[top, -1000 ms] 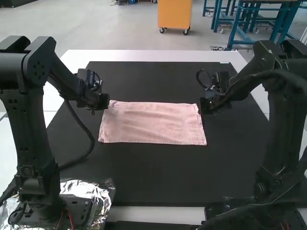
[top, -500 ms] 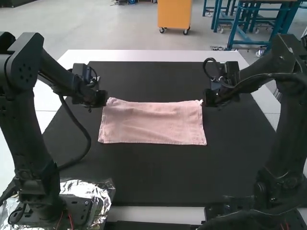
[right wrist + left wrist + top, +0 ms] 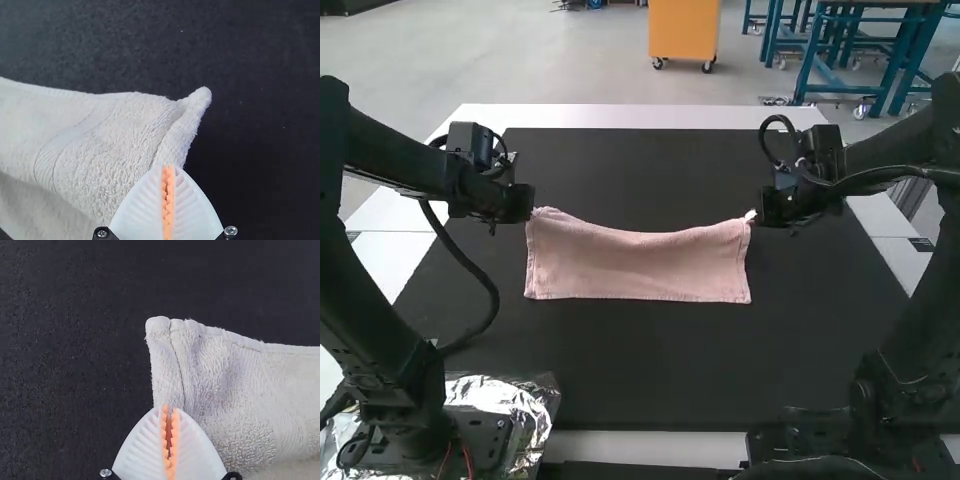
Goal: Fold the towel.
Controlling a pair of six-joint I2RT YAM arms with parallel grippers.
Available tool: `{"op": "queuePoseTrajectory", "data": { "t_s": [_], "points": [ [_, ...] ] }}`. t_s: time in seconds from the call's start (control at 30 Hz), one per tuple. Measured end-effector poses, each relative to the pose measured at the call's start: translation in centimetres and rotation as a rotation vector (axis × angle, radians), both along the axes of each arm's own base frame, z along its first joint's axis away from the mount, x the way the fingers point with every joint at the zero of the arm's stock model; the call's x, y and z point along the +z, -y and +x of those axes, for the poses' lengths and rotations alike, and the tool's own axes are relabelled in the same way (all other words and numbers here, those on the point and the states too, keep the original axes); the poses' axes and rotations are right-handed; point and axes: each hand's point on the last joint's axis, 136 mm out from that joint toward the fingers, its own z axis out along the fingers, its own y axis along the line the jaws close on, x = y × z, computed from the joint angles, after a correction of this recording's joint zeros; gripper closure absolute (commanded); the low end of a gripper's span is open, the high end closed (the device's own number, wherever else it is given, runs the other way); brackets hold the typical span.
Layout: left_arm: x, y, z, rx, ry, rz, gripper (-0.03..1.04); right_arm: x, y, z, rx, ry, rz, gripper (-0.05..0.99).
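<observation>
Foil (image 3: 520,402), crumpled and shiny, is laid beside the near left part of the black mat (image 3: 650,370), which is carried by the white bench (image 3: 720,117). Over the mat's left side, farther back than the foil, the left end effector (image 3: 528,208) is held at the far left corner of the towel (image 3: 638,262); its ribbed fingers are brought almost together, with the cloth's edge pinched between the orange pads (image 3: 164,440) and the corner tip left poking out past them. Across the middle of the mat the pink towel is stretched, its near edge laid flat and straight on the mat, its far edge raised at both ends and sagged between. Over the mat's right side the far right corner is gripped by the right end effector (image 3: 762,212), whose pads (image 3: 170,200) are pressed together, with a pointed tip of cloth left jutting beyond.
</observation>
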Motion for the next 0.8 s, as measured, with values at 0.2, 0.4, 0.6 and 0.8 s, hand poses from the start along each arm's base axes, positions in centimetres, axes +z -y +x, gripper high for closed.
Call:
{"op": "queuePoseTrajectory", "data": {
  "t_s": [0.2, 0.4, 0.6, 0.8],
  "points": [
    [-0.4, 0.0, -2.5, 0.000, -0.040, 0.000, 0.99, -0.1, 0.2, -2.3, 0.004, -0.029, -0.001, 0.96],
    [-3.7, 0.0, -5.5, -0.001, -0.163, 0.000, 0.99, -2.9, 0.5, -5.4, 0.012, -0.130, -0.015, 0.96],
    [-5.2, 0.0, -7.3, -0.005, -0.205, 0.004, 0.99, -5.0, 0.7, -7.7, 0.021, -0.195, -0.029, 0.96],
    [-6.7, 0.0, -8.8, -0.008, -0.228, 0.008, 0.36, -6.8, 1.3, -9.6, 0.012, -0.248, -0.053, 0.37]
  ]
}}
